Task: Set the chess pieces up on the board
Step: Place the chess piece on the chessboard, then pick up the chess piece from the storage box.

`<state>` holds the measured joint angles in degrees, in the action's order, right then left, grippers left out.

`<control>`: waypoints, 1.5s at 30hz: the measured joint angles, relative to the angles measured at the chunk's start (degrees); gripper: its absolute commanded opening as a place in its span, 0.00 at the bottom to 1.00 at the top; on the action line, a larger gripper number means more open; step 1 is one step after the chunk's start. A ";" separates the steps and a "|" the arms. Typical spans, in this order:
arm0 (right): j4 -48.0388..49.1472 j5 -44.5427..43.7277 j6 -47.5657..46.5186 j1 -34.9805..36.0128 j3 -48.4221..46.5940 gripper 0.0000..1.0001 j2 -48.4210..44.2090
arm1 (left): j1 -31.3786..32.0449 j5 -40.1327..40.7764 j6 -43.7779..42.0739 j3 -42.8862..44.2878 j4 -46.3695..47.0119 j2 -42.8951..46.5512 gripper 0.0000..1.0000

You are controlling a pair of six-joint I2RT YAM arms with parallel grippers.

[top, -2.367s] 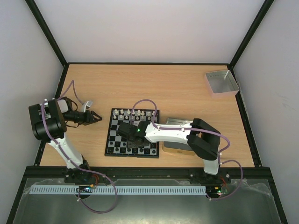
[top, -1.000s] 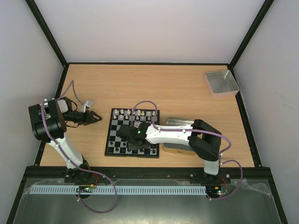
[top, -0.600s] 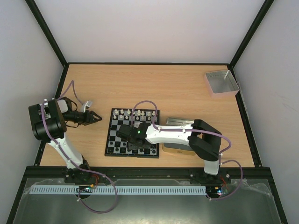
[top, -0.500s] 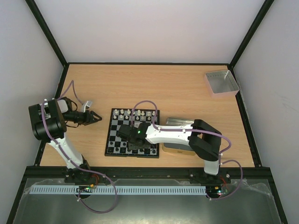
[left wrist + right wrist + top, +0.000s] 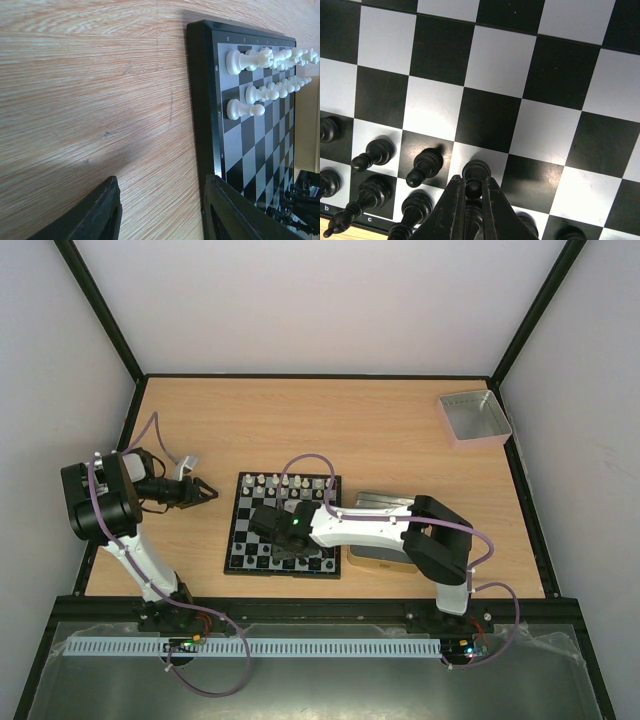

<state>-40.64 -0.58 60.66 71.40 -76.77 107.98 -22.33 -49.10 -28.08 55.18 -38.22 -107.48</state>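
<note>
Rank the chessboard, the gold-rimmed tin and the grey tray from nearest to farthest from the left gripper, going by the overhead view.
From the left gripper, in the top view:
1. The board, just to its right.
2. The gold-rimmed tin, past the board's right edge, towards the near side.
3. The grey tray, off in the far right corner.

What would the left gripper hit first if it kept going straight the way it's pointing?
Likely the board, at its black left border near the white pieces. The left gripper points there, though its tilt is unclear; it may reach the table first.
</note>
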 measured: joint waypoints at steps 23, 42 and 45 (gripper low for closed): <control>-0.02 0.11 -0.24 0.00 -0.02 0.29 0.28 | 0.00 0.00 -0.02 0.00 -0.02 -0.02 0.48; -2.71 -5.53 -1.05 -10.75 -0.04 0.30 -7.50 | -0.04 -0.04 -0.07 0.04 -0.11 -0.07 0.48; -3.50 -8.02 -0.52 -14.05 2.27 0.30 -13.49 | -0.09 -0.13 -0.07 0.04 -0.11 -0.11 0.48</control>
<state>-44.14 -8.60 60.14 57.34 -74.50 94.50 -22.41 -49.23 -28.14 55.22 -38.33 -107.59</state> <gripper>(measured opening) 0.304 0.482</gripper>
